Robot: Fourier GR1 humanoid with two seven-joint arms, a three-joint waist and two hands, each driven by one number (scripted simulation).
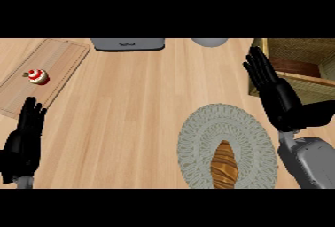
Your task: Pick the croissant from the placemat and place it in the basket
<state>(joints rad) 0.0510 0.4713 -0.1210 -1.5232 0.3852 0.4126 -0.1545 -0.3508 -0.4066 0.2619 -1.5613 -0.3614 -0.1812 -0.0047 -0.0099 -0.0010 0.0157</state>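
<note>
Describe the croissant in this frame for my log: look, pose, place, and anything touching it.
The croissant is a long, narrow pastry, golden brown with darker bands across it. It lies flat, lengthwise up the view, on the lower middle of the round grey woven placemat, its near end at the view's lower edge. Only the placemat touches it. The right hand is up and to its right, fingers straight, clear of it.

One croissant (224, 165), one placemat (196, 137), one basket (314, 86), one cupcake (37, 76), two hands
</note>
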